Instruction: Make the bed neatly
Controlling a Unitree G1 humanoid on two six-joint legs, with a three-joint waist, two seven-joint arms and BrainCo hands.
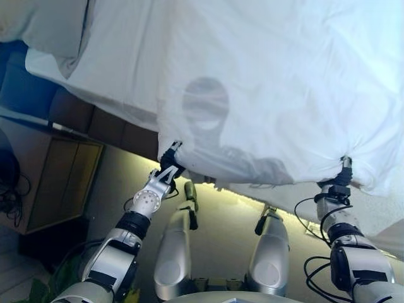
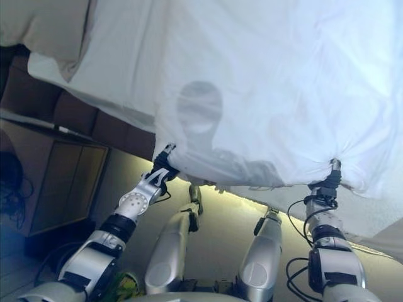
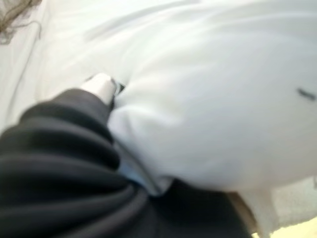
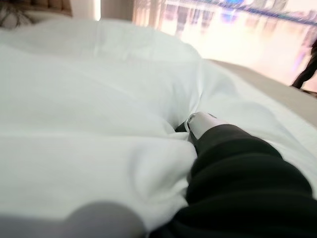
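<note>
Left hand (image 1: 169, 165) in the left eye view sits at the lower left of centre, its fingers bunched into the near edge of the white duvet (image 1: 265, 82), which fills the upper and right parts of the frame. Right hand (image 1: 342, 177) at lower right pinches the same edge, the cloth puckered around it. A pillow (image 1: 44, 28) lies at upper left, above a brown bed base (image 1: 95, 120).

Right eye view gives the same layout.

Left wrist view: the dark cover fills the lower left, with duvet folded over the fingers (image 3: 101, 88).

Right wrist view: the cover sits lower right, one finger (image 4: 200, 121) buried in gathered cloth.
</note>
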